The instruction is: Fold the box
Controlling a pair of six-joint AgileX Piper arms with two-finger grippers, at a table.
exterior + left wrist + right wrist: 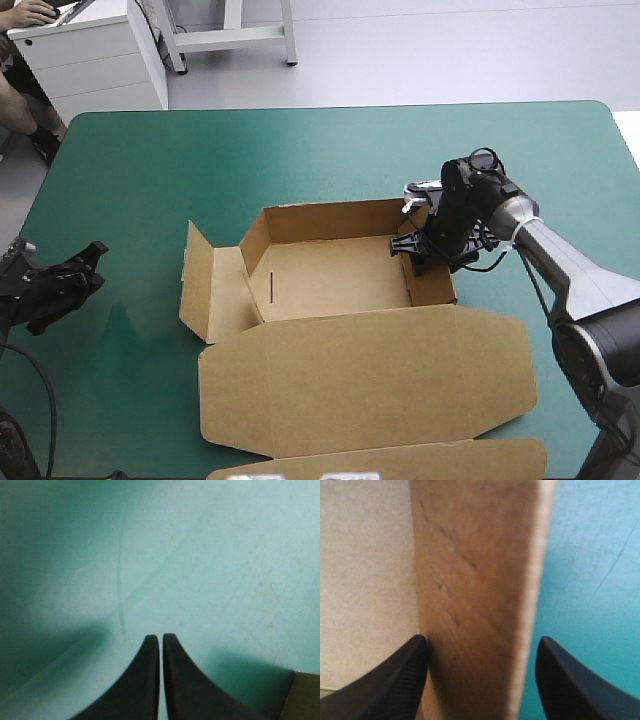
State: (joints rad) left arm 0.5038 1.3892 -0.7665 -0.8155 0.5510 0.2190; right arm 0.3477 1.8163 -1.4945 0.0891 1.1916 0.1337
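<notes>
Black fingers (395, 680) of the right gripper (420, 238) stand wide apart, and we see the raised right-end wall of the box (330, 280) upright between them. One finger is close against the wall's inner face, over the pale floor of the box. The other is clear of it on the outer side, above the teal-green cover (590, 580). In the high view this gripper sits right of centre in the frame, reaching down over that wall. The box lies at the middle of the worktop (300, 150) as an open tray. Its far wall is up, its left-end flap splays outward toward the left of the frame, and its lid lies flat toward the bottom edge. At the left edge of the frame, clear of the box, the left gripper (95, 255) hangs low over bare cover, its fingers pressed together into one point.
</notes>
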